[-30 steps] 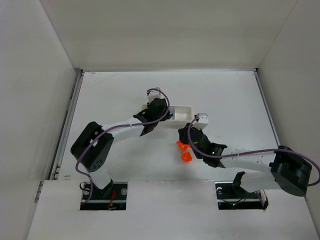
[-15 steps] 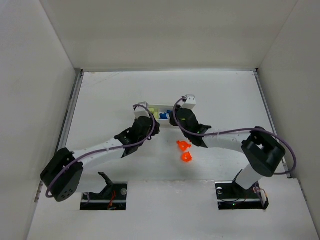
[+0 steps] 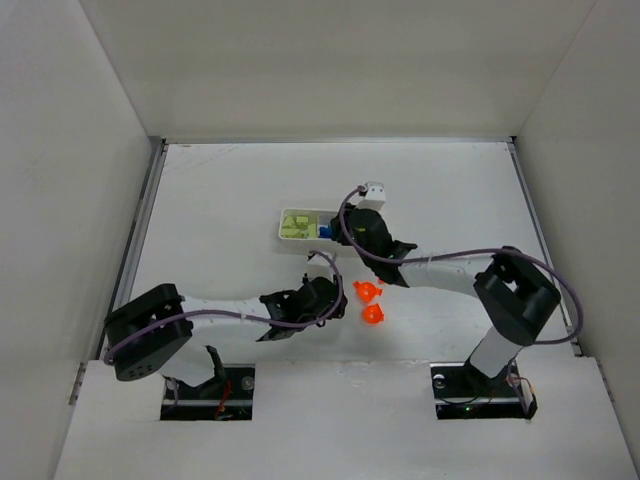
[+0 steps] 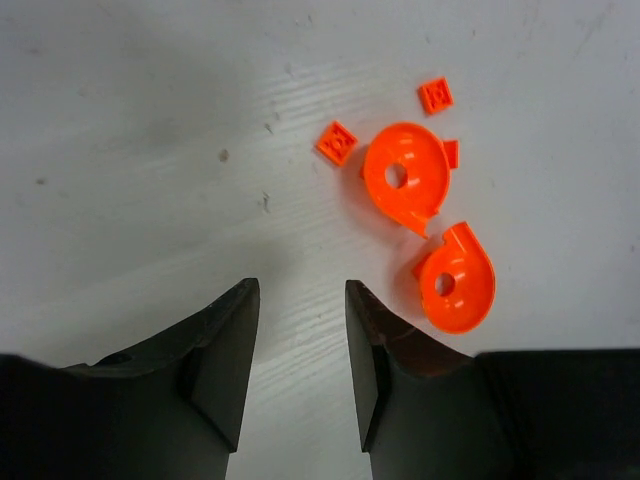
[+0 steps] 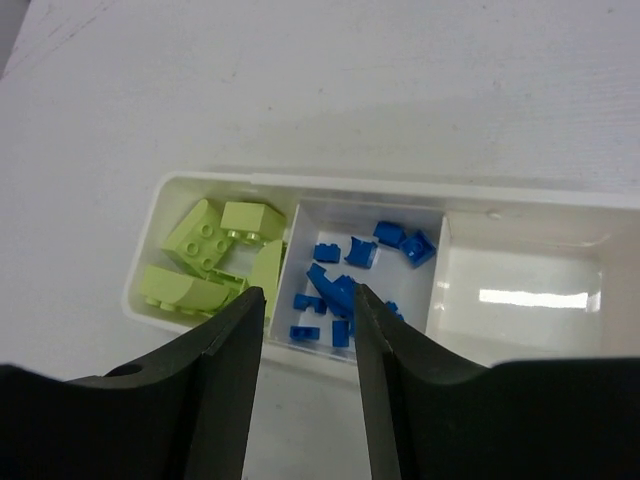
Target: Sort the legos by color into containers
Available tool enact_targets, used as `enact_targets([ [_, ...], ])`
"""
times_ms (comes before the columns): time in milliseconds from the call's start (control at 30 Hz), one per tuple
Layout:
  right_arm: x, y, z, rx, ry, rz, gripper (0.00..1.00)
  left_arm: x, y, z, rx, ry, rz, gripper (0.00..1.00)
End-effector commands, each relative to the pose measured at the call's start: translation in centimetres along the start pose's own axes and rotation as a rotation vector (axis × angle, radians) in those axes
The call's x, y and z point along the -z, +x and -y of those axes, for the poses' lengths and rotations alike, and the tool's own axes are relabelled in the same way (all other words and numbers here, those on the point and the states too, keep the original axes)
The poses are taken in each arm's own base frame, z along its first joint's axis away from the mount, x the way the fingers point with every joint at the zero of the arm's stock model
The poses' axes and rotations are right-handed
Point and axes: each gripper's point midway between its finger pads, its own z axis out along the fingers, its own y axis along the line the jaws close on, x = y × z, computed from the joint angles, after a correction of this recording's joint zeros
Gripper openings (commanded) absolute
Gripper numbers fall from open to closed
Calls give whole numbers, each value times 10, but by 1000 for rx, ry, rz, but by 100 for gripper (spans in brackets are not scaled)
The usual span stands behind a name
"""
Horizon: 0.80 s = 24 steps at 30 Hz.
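- Now the left fingers [image 4: 245, 310] are parted a moderate way with nothing between them. Only bare surface [image 4: 150, 120] shows in the gap.
- They hang low just beside the orange legos [image 4: 405, 175], which lie a little ahead and to one side in the left wrist view. There are two round pieces near each other, plus small square plates and a bit or two close around the farther round one.
- The right fingers [image 5: 250, 315] are also parted and hold nothing that I can see. A blue brick shows in their gap, but it looks to be lying in the tray below.
- They hover over the white tray [image 5: 350, 180], roughly above the wall between its first two compartments.
- Inside the tray the green legos [image 5: 215, 260] fill one end compartment and the blue legos [image 5: 350, 270] the middle one. The third compartment [image 5: 520, 290] at the other end holds nothing visible.
- Judging from this, green and blue are done, and the step in hand is orange — all of it out on the surface, apart from the tray.
- Next, the left fingers would need to shift sideways to straddle one orange piece, drop, and close. The flat plates look hard to pinch, so a round piece's rim seems the easier first pick.
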Motion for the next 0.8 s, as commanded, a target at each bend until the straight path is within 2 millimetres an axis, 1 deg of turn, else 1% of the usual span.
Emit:
enact_targets([
  [0, 25, -28, 7, -55, 3, 80, 45, -4, -14, 43, 9, 100, 50, 38],
  [67, 39, -24, 21, -70, 22, 80, 43, -7, -11, 54, -6, 118, 42, 38],
  [200, 67, -3, 51, -113, 54, 51, 41, -13, -10, 66, 1, 135, 30, 39],
  [300, 88, 8, 76, -140, 99, 46, 41, -18, -11, 70, 36, 131, 36, 39],
  [400, 107, 13, 92, -172, 124, 46, 42, -27, -11, 66, 90, 105, 46, 36],
  [567, 131, 21, 111, -220, 157, 30, 45, -39, -7, 62, 130, 76, 27, 34],
  [667, 142, 33, 116, -230, 171, -2, 45, -46, -6, 60, 148, 64, 23, 34],
  [767, 157, 46, 116, -251, 179, -47, 45, -50, -9, 60, 171, 64, 35, 33],
])
